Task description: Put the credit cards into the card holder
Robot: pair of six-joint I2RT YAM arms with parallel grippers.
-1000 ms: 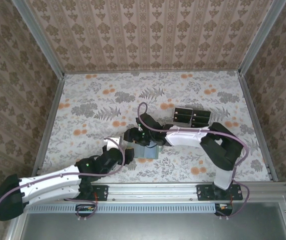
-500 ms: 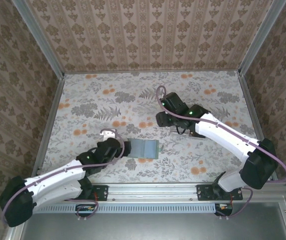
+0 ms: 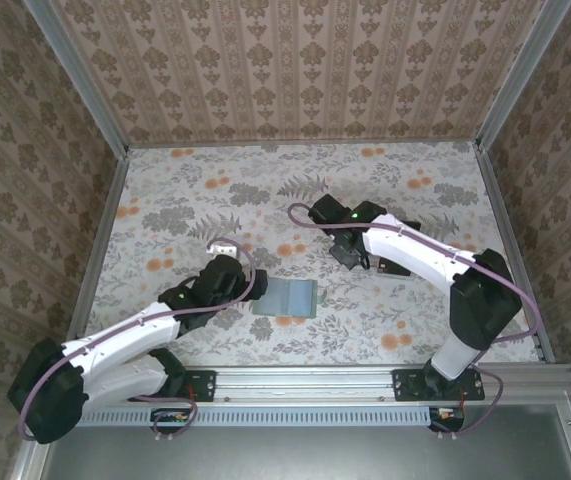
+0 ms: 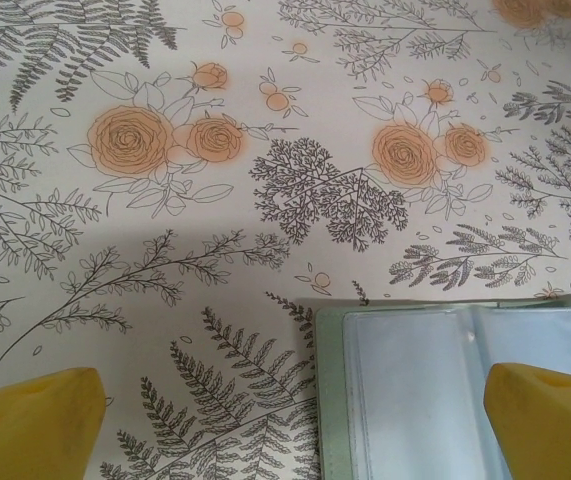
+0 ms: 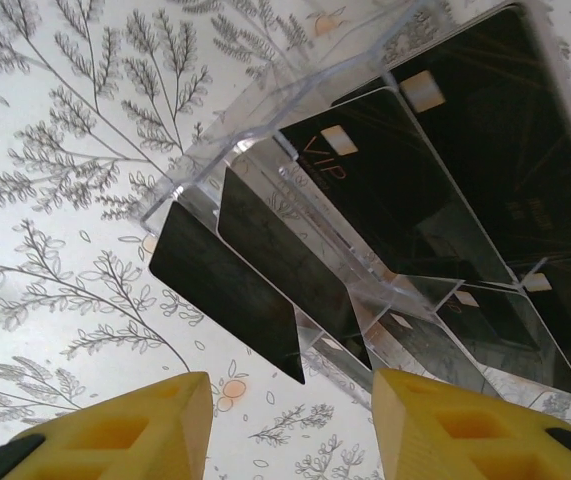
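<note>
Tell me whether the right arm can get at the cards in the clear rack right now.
Probably yes. The right gripper hovers just before the clear rack, jaws apart, and the nearest credit cards stand exposed in its front tier with nothing between.

The top external camera is looking down from above and behind the arm bases [image 3: 190,385], which are sitting along the bottom edge of its frame. It is standing far off, taking in the whole flowered tabletop [image 3: 185,190] and the papered walls [image 3: 295,60]. The left wrist camera is looking down from close above the tabletop, with the left end effector [image 4: 295,425] filling the lower corners and the card holder [image 4: 435,390] at lower right. The top view is sharing that card holder [image 3: 285,298] near its centre. The right wrist camera is sitting very near the clear rack [image 5: 215,170] of credit cards [image 5: 395,190], with the right end effector [image 5: 290,425] lining the bottom edge
</note>
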